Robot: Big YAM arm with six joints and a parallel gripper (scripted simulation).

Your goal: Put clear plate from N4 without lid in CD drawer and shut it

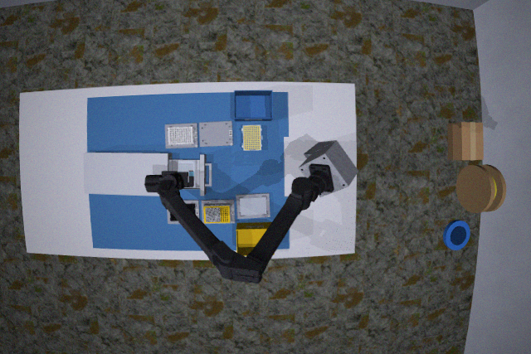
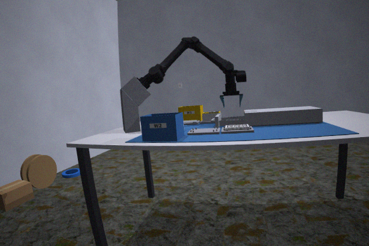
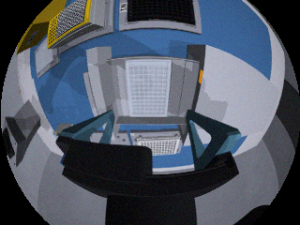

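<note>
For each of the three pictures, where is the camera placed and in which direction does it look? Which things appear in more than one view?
Top: above the bench, looking straight down; shows the whole arm, its grey base block and the open drawer.
Exterior: beside the table, near table height, looking across it past the blue bin; shows the arm and the open gripper above the drawer.
Wrist: on the gripper, looking down; shows both teal fingers astride the clear plate in the drawer.
Shared: the yellow bin appears in all three views.
</note>
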